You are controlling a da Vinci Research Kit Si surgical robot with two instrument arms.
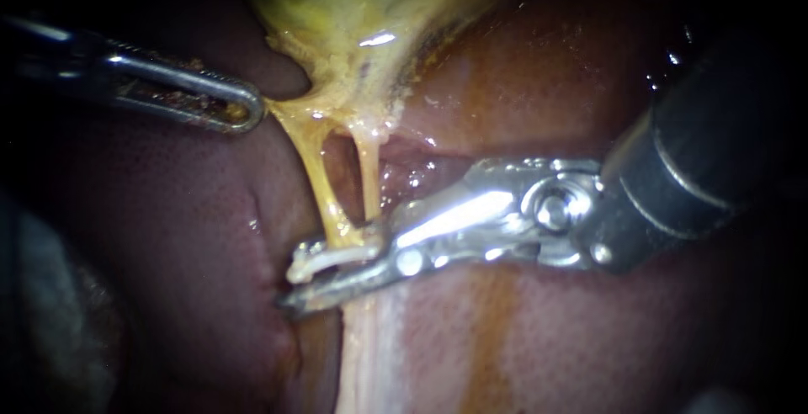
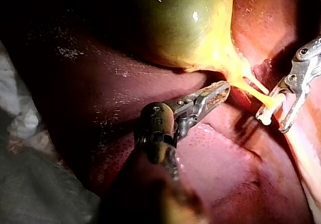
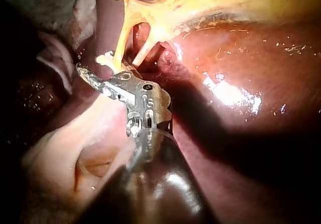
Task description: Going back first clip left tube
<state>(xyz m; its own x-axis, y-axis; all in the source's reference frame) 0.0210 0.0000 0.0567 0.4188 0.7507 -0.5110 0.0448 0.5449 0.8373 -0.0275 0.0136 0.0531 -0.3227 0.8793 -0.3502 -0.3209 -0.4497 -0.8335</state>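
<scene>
Both jaws of the right tool (image 1: 292, 286) gape at the left tube (image 1: 318, 174).

- My right instrument (image 1: 313, 283): bright polished metal at the jaws, with a dark, smooth shaft behind.
- My left instrument (image 1: 246, 112): duller grey metal, smeared with residue.
- The liver (image 1: 168, 237): wet, glossy, finely stippled.
- The gallbladder (image 2: 175, 23): slick and shiny.
- The cloth (image 2: 20, 118): pale, matt, crumpled.

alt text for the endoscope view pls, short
The silver metal right instrument, coming in from the right, holds its jaws open at a pale whitish clip at the lower end of the thin yellow left tube. The grey metal left instrument touches yellow gallbladder tissue above, over dark red liver.
</scene>
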